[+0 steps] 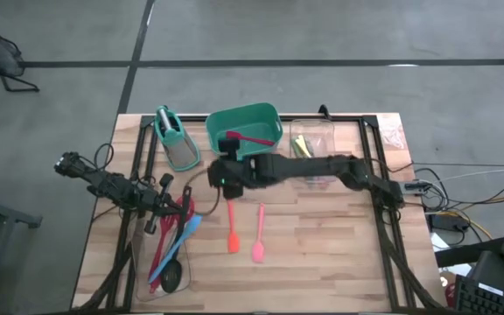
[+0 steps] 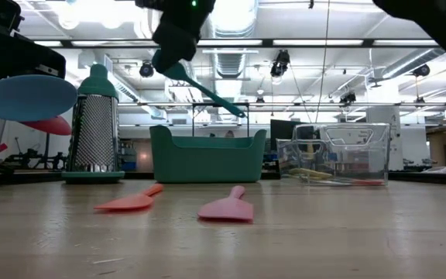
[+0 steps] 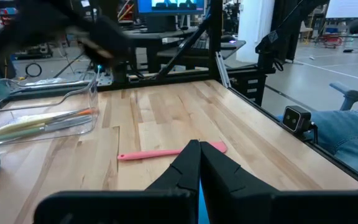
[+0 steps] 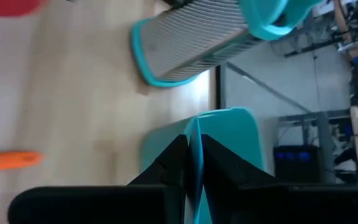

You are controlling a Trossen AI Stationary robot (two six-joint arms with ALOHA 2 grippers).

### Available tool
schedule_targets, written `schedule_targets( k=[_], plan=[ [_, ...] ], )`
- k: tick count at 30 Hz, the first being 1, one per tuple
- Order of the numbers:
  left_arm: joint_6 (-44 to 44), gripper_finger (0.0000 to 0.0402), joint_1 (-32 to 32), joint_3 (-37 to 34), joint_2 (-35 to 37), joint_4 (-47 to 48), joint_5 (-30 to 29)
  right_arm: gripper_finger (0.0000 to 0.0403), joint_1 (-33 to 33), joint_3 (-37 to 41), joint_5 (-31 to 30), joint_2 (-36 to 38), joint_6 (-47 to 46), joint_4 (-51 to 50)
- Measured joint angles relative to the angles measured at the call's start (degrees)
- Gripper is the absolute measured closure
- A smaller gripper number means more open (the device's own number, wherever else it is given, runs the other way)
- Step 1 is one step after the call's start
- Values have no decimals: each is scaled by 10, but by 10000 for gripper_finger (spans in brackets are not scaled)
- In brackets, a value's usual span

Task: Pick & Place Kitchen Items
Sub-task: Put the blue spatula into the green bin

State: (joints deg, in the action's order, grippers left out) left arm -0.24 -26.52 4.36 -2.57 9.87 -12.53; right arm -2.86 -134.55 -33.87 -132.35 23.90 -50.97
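In the high view, our right claw (image 1: pixel 227 166) sits at the centre of the frame, just below the green plastic tub (image 1: pixel 245 129), above the wooden tabletop (image 1: pixel 322 236). An orange silicone spatula (image 1: pixel 232 229) and a pink silicone spatula (image 1: pixel 258 236) lie side by side below it. Our left claw (image 1: pixel 166 194) waits at left, clenched, over a clear bin of utensils (image 1: pixel 166 254).

In the low view, at upper centre, the right claw (image 2: pixel 178 39) is clamped on a slim teal utensil (image 2: pixel 207 91), held above the tub (image 2: pixel 206 155). A metal grater (image 2: pixel 93 128) stands at left.

In the left wrist view, the pink spatula (image 3: pixel 169 152) lies mid-frame.

In the right wrist view, the teal utensil (image 4: pixel 193 163) sits between the fingers, with the tub rim (image 4: pixel 197 137) beyond. We judge the step is carrying it to a container: keep the grip firm, centre over the opening, and release low.
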Motion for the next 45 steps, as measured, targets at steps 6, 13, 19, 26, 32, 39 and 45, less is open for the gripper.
schedule_targets(
  k=[6, 13, 19, 26, 32, 39, 45],
  plan=[
    [0, 392, 0, 0, 0, 0, 0, 374, 52, 3, 12, 0, 61, 64],
    [0, 392, 0, 0, 0, 0, 0, 367, 112, 26, 117, 0, 95, 143],
    [0, 392, 0, 0, 0, 0, 0, 373, 150, 58, 124, 0, 95, 159],
    [0, 392, 0, 0, 0, 0, 0, 370, 162, 100, 99, 0, 78, 162],
    [0, 392, 0, 0, 0, 0, 0, 351, 164, 133, 99, 0, 69, 163],
    [0, 392, 0, 0, 0, 0, 0, 338, 162, 151, 97, 0, 52, 161],
    [0, 392, 0, 0, 0, 0, 0, 316, 155, 136, 97, 0, 28, 143]
  ],
)
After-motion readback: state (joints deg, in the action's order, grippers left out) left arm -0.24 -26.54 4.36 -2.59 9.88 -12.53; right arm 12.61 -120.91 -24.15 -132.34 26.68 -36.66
